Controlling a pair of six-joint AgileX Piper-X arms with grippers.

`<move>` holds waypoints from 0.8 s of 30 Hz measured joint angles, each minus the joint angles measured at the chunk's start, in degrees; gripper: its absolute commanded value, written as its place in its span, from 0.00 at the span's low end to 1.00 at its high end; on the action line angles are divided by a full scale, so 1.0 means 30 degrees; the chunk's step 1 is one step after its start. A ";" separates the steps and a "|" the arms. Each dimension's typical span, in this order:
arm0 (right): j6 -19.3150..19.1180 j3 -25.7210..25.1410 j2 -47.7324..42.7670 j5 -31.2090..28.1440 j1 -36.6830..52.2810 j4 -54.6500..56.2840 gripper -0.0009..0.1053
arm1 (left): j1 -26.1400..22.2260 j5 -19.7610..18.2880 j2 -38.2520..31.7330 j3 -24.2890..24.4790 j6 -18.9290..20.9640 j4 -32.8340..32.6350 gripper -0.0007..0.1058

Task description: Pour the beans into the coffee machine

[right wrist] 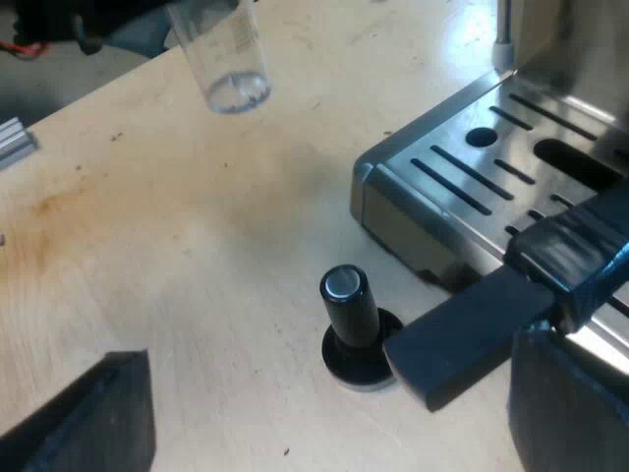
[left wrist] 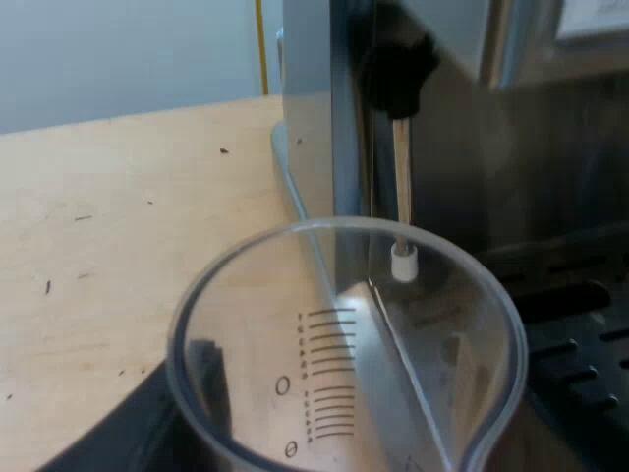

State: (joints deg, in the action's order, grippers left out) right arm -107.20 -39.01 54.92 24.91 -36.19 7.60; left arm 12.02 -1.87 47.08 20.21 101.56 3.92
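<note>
we are seeing one glass (left wrist: 344,344), one tamper (right wrist: 352,324) and one machine (right wrist: 491,167). our left gripper (left wrist: 324,447) is clamping the glass, which is looking empty, beside the machine's wand (left wrist: 403,197). our right gripper (right wrist: 246,393) is gaping wide near the tamper, holding nothing.

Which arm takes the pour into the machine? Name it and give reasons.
Left, I'd say. The left gripper holds the measuring glass beside the espresso machine. The right gripper is open and empty, low over the table by the tamper.
</note>
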 measured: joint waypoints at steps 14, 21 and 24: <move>0.0000 0.0000 0.1118 0.0000 0.0000 -0.1421 0.75 | 0.0000 0.0624 0.6747 -0.0018 -0.0034 0.7036 0.20; 0.0000 0.0000 0.1194 0.0000 0.0000 -0.2383 0.75 | -0.0907 0.1265 0.8769 -0.0018 -0.0034 0.7928 0.20; 0.0000 0.0000 0.1320 0.0000 0.0000 -0.2535 0.75 | -0.1540 0.1292 0.9494 -0.0018 0.0020 0.8446 0.20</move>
State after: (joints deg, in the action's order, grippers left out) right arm -107.20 -39.01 58.88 24.91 -36.19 0.00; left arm 7.39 2.00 75.56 20.16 101.62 29.26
